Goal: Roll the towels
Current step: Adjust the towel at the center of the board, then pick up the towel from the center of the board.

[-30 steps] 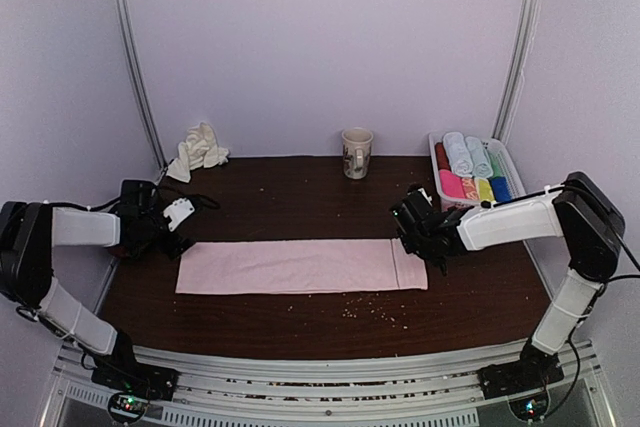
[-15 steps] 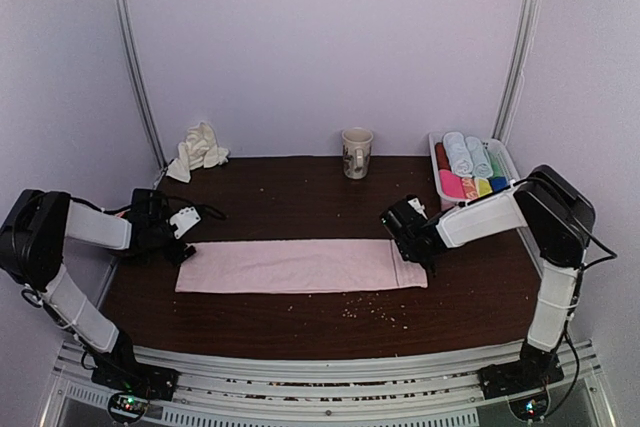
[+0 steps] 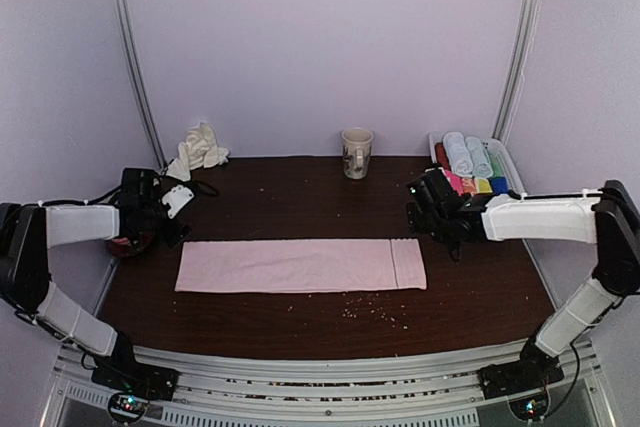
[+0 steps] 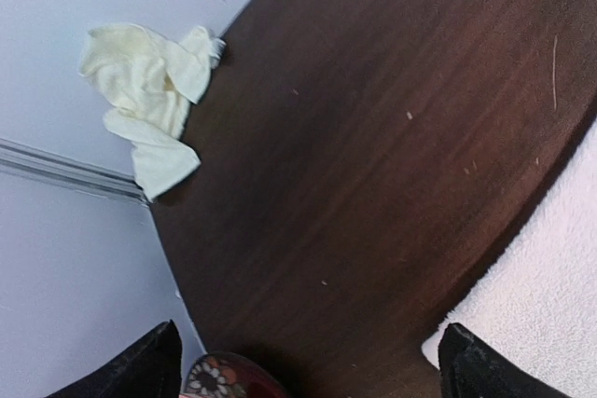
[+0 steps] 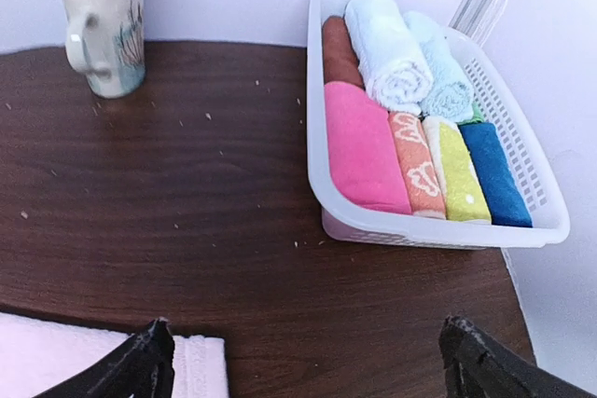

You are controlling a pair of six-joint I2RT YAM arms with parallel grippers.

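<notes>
Dark tabletop (image 3: 300, 202) held the pale pink towel (image 3: 300, 265) flat at centre, my left pincer (image 4: 312, 365) at 9 o'clock and right pincer (image 5: 308, 361) at 3 o'clock both spread empty; uneven corner grabs could have skewed the roll.

Pale pink towel (image 3: 300, 265), cream mug (image 5: 107, 30), perhaps plant-patterned

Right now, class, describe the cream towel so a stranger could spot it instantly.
Start at the dark wooden table and go to its far left corner. The cream towel lies crumpled there, unlike the pale pink towel spread flat in the middle.
</notes>
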